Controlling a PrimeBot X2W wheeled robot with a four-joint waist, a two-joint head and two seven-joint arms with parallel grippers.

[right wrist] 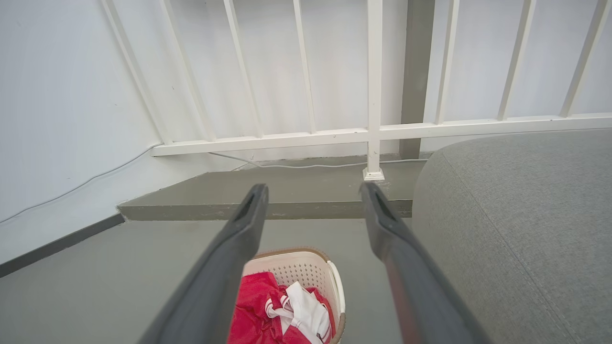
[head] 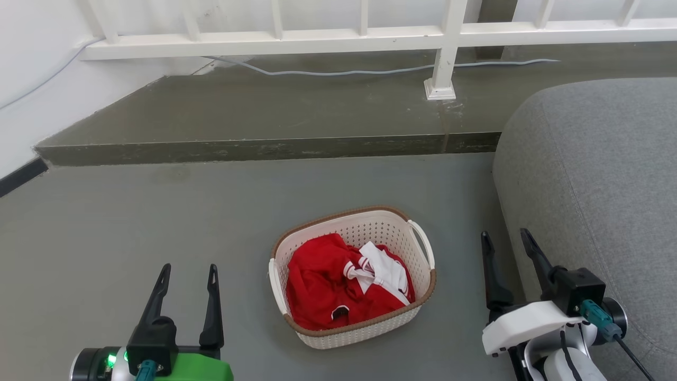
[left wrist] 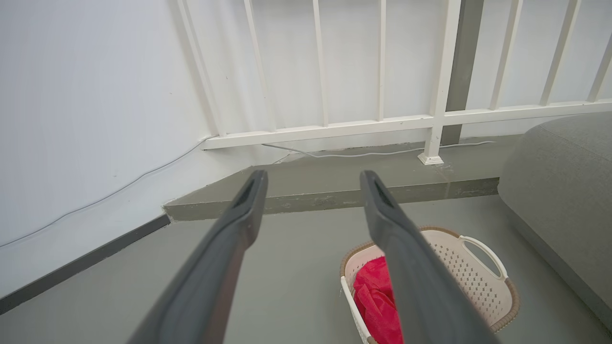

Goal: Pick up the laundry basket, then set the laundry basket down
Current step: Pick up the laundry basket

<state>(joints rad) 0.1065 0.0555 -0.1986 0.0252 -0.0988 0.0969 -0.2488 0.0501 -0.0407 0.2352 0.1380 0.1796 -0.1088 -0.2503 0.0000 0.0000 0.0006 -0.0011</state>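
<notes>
The laundry basket (head: 365,230) rests on the grey floor in the lower middle of the head view, cream-white with a brown rim and white loop handles, holding red and white clothes. My left gripper (head: 189,276) stands open to its left, apart from it. On the other side, my right gripper (head: 506,241) is open between the basket and the sofa, touching neither. In the left wrist view the laundry basket (left wrist: 478,272) lies low and right, partly behind one finger. The laundry basket (right wrist: 299,270) sits low in the right wrist view, partly behind the left finger.
A grey sofa (head: 597,190) fills the right side, close to my right arm. Beyond the basket a raised concrete step (head: 264,145) carries a white railing (head: 370,37) and a grey cable (head: 370,70). A white wall (head: 31,79) runs along the left.
</notes>
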